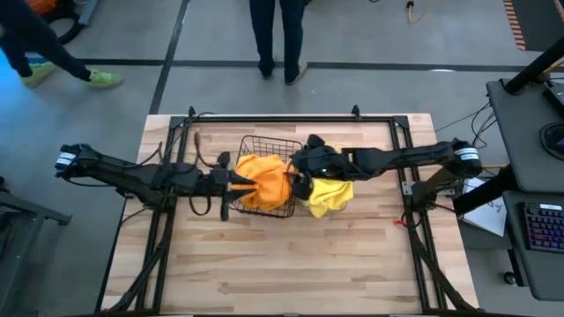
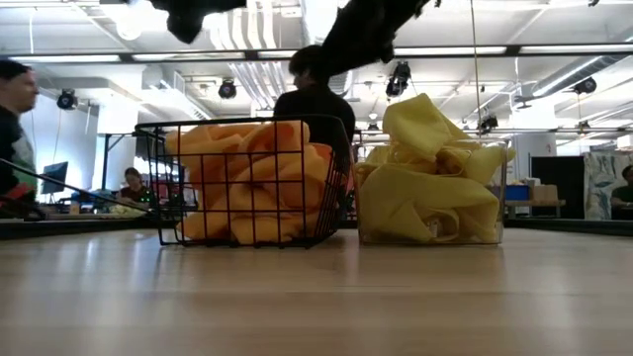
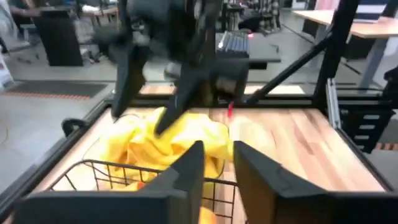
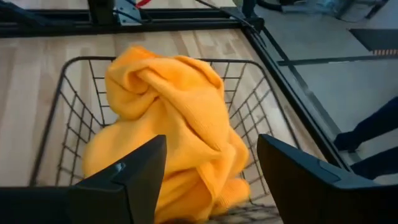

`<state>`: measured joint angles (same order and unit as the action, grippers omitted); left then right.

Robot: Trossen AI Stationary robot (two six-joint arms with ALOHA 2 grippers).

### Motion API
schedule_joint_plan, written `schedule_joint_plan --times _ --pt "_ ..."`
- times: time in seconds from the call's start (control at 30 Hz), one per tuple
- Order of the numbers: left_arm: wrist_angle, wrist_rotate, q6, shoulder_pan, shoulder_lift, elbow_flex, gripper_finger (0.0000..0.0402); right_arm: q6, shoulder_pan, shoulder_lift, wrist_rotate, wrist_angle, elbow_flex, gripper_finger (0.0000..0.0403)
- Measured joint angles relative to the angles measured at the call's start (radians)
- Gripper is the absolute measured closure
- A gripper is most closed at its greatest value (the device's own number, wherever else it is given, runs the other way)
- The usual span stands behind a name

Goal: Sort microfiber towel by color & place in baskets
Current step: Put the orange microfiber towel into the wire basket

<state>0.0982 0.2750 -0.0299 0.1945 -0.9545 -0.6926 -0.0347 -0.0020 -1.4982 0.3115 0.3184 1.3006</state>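
Observation:
A black wire basket (image 1: 268,141) (image 2: 164,188) (image 4: 69,99) stands at mid-table, heaped with orange microfiber towels (image 1: 263,180) (image 2: 247,178) (image 4: 168,118). To its right a clear plastic basket (image 2: 495,222) holds yellow towels (image 1: 331,195) (image 2: 425,188) (image 3: 168,140). My right gripper (image 1: 296,183) (image 4: 211,171) hangs open above the wire basket's right side, over the orange heap, nothing between its fingers. My left gripper (image 1: 248,185) (image 3: 217,165) hovers at the wire basket's left side, pointing almost level across it, a narrow empty gap between its fingers.
A black frame rail (image 1: 291,119) runs along the table's far edge, with uprights on both sides. Bare wooden tabletop (image 1: 291,264) lies in front of the baskets. People stand beyond the far edge (image 1: 278,40) (image 2: 315,94).

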Motion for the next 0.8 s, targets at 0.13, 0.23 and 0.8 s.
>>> schedule_joint_plan --times 0.13,0.23,0.8 --pt "-0.021 -0.022 -0.032 -0.094 -0.058 0.001 0.0388 -0.026 0.024 0.069 0.004 0.051 -0.016 0.0157" --pt "-0.079 -0.022 -0.060 -0.186 -0.096 0.001 0.0394 -0.029 0.052 0.103 0.003 0.051 -0.038 0.0161" --pt "-0.233 -0.113 -0.149 -0.281 -0.319 0.002 0.0401 -0.246 0.094 0.138 0.005 0.203 -0.188 0.0167"
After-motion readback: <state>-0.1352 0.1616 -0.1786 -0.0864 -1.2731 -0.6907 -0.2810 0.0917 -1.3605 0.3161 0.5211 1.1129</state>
